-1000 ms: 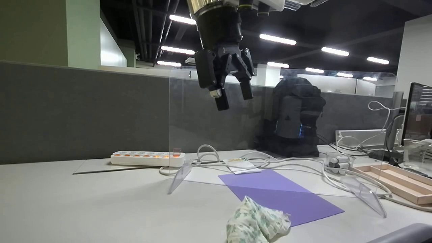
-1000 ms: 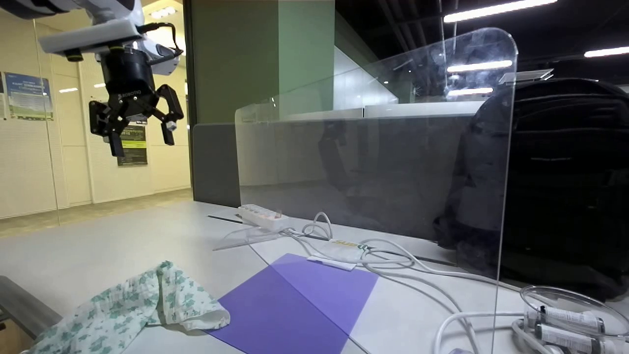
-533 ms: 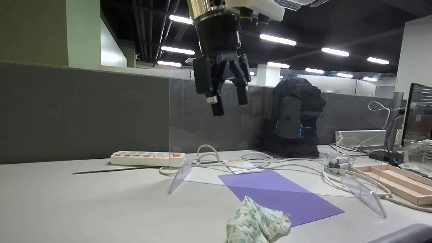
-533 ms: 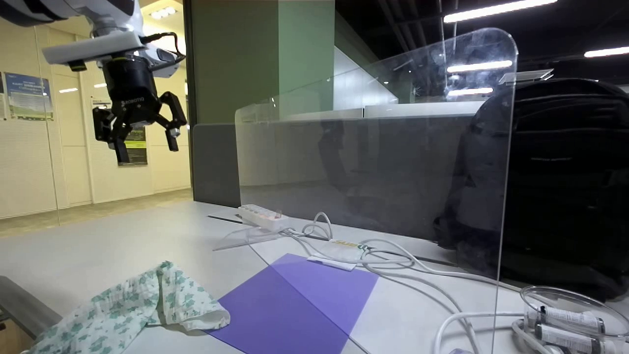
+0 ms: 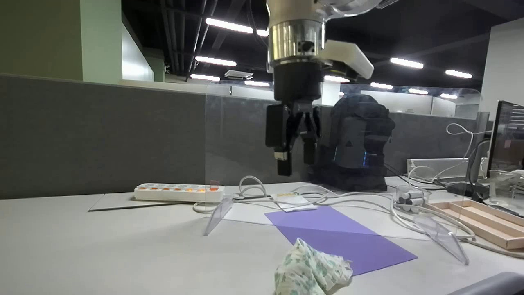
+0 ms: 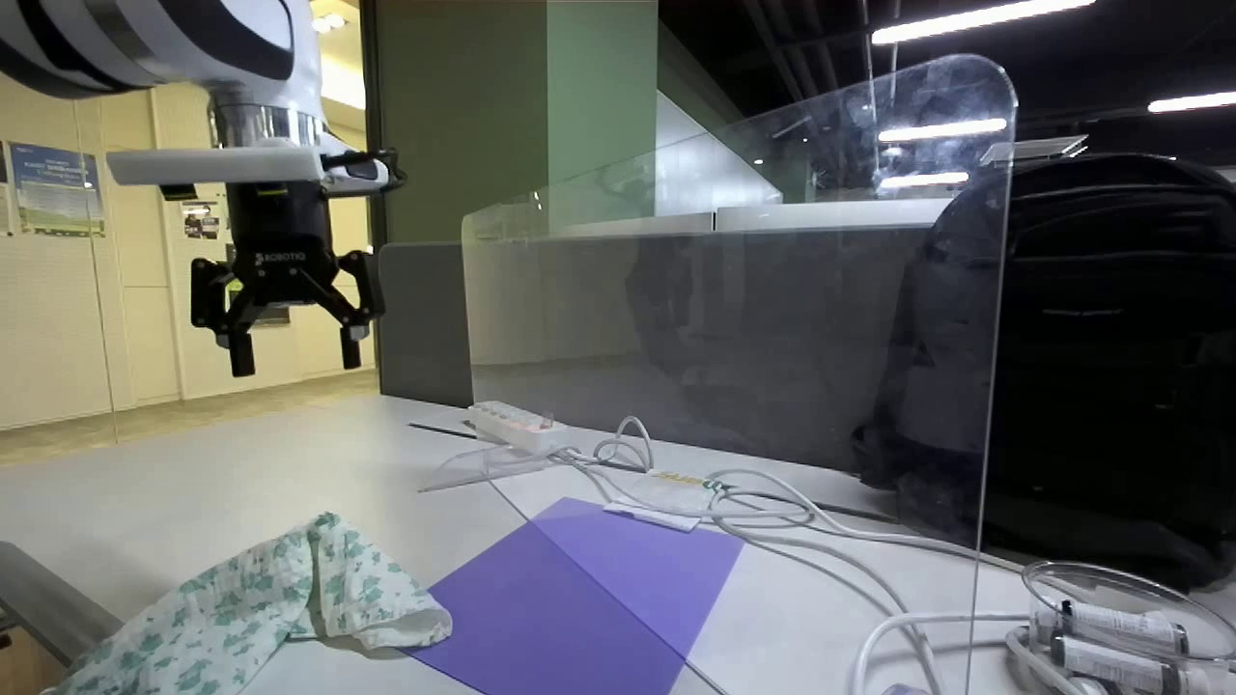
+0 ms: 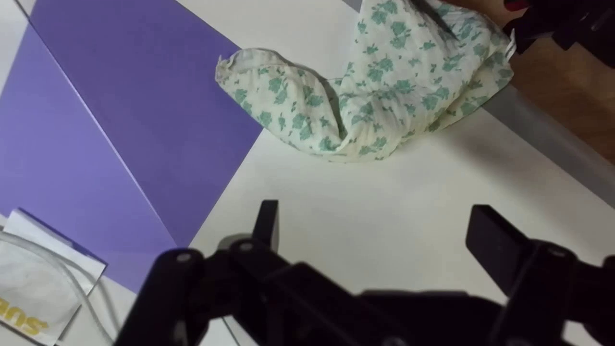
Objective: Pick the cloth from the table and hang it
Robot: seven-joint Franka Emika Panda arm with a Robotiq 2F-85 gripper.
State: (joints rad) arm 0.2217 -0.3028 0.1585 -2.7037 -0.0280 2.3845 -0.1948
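Note:
The cloth (image 5: pixel 311 270), pale cream with a green floral print, lies crumpled with a raised fold near the table's front edge. It also shows in an exterior view (image 6: pixel 241 608) and in the wrist view (image 7: pixel 384 101). It overlaps one corner of the purple sheet. It lies on the light grey-white table (image 5: pixel 123 250). My gripper (image 5: pixel 297 162) is open and empty, pointing straight down, well above the table. It also shows in an exterior view (image 6: pixel 295 353). In the wrist view the fingers (image 7: pixel 377 223) are wide apart with bare table between them, and the cloth lies beyond the fingertips.
A clear upright panel (image 6: pixel 772 319) on clear feet stands across the purple sheet (image 5: pixel 344 246). Behind are a power strip (image 5: pixel 178 192), loose white cables, a white packet (image 5: pixel 292 201) and a dark backpack (image 5: pixel 356 143). A wooden tray (image 5: pixel 483 221) and a clear cup (image 5: pixel 411 198) stand at one side.
My gripper has moved down and to the right in both exterior views, and turned from tilted to straight down. It stays open. The cloth has not moved.

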